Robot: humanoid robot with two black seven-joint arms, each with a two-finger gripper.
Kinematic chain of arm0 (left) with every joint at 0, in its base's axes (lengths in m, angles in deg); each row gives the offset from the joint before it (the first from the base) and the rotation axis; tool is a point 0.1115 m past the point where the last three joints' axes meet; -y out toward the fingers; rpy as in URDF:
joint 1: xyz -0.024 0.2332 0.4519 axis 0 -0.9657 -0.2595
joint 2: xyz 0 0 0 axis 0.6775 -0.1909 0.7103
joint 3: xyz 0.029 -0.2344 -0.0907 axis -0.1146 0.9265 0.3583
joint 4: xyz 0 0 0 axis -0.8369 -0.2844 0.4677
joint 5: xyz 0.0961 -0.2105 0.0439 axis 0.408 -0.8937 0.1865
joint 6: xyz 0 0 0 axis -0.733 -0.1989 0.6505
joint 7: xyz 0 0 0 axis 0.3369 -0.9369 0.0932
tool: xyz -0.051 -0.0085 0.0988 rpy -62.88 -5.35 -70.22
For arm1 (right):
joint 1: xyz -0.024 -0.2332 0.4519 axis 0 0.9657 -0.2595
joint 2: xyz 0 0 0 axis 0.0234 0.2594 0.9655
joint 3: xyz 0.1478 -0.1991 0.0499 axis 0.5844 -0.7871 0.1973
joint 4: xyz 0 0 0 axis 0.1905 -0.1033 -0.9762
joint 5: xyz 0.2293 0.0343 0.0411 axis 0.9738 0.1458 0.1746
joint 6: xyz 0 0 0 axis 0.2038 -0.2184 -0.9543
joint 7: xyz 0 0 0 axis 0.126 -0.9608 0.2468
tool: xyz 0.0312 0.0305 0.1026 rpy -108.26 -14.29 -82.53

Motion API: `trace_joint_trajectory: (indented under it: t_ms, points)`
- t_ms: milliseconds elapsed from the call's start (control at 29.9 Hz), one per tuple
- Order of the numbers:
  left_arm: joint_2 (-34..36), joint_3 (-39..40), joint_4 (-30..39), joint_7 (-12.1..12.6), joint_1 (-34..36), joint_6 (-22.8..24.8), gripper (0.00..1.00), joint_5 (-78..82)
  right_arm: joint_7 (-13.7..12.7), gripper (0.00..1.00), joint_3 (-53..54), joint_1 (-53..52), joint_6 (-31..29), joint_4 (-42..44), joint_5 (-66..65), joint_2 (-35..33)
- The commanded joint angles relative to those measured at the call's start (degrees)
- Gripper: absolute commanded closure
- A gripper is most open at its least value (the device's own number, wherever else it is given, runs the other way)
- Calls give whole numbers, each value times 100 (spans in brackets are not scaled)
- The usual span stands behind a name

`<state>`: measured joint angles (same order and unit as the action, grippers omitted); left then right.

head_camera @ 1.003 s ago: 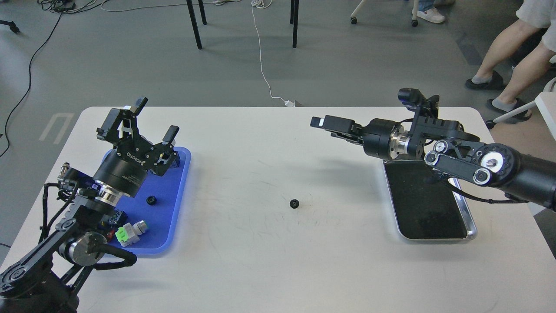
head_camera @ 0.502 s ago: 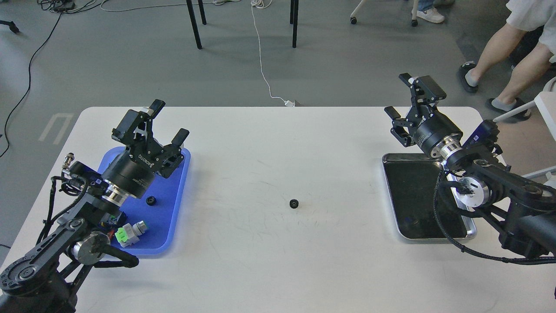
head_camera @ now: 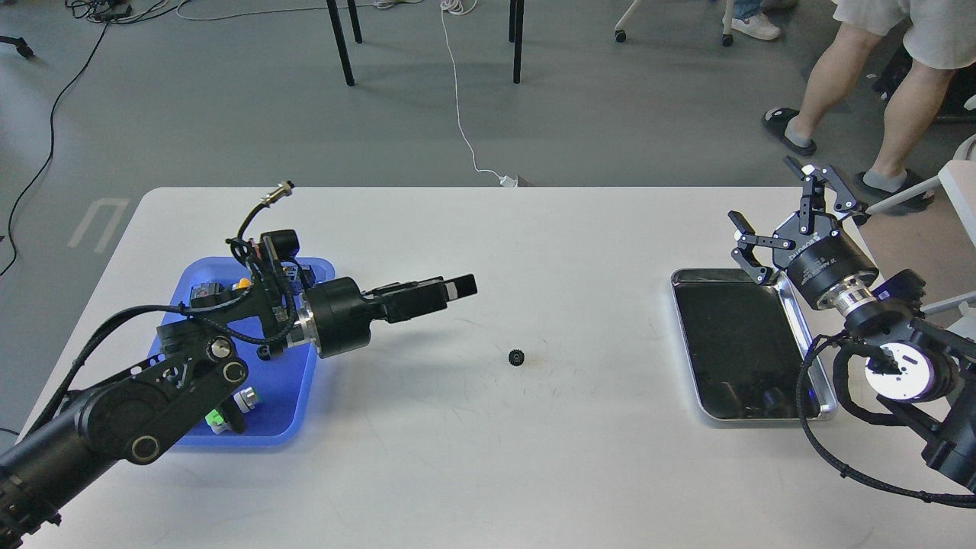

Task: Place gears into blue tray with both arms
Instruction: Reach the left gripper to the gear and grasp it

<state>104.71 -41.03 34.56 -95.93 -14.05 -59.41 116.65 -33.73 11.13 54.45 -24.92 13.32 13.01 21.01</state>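
Note:
One gear (head_camera: 518, 356), a tiny black toothed ring, lies alone on the white table near its middle. The blue tray (head_camera: 299, 396) sits at the left, largely covered by my left arm; I cannot make out a gear inside it. My left gripper (head_camera: 450, 290) reaches out to the right past the tray's edge, up and to the left of the gear and apart from it. It is seen side-on, so its fingers overlap. My right gripper (head_camera: 789, 212) is open and empty, raised near the back right corner of the steel tray (head_camera: 685, 343).
A green-and-white connector block (head_camera: 219, 418) lies in the blue tray's front. The steel tray has a black floor. A person's legs (head_camera: 839, 69) and chair legs (head_camera: 341, 42) stand on the floor beyond the table.
My left arm is still over the blue tray, its gripper now pointing right towards the table's middle. My right arm has drawn back to the right, gripper turned upward. The table gear stayed put.

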Motion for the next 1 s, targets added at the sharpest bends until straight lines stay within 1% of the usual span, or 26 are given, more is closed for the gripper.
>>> trace_joint_trajectory:
  t_ms: [0,100,167,234,368,468,635,836,903,970]
  points:
    - [-152,-954,-200,1,1009,-154,2,1019,-1,2,2,125,-161,-21,17,-246]
    - [-450,-1929,-560,1,1879,-215,2,1318,-1,2,2,204,-161,-30,17,-387]
    - [-722,-2396,-780,1,2249,-250,2,1529,-1,2,2,248,-161,-30,17,-405]
    - [-1004,-2696,-1087,1,2566,-250,2,1836,-1,2,2,292,-161,-39,25,-431]
    - [-1513,-3126,-1641,1,2901,-250,3,2139,-1,2,2,309,-161,-30,26,-431]
    - [-1839,-3478,-1967,1,3033,-259,4,2139,-1,2,2,309,-161,-39,17,-431]
    - [-2130,-3935,-2310,1,3086,-259,4,2139,-1,2,2,309,-161,-30,17,-431]
    - [-2236,-4094,-2653,1,3051,-259,6,2139,-1,2,-7,309,-161,-30,17,-431]
    - [-2227,-4103,-2680,1,3024,-259,8,2139,-1,2,-7,309,-161,-30,17,-431]
    - [-2227,-4156,-2706,1,3016,-259,13,2139,-1,2,-7,309,-161,-30,17,-422]
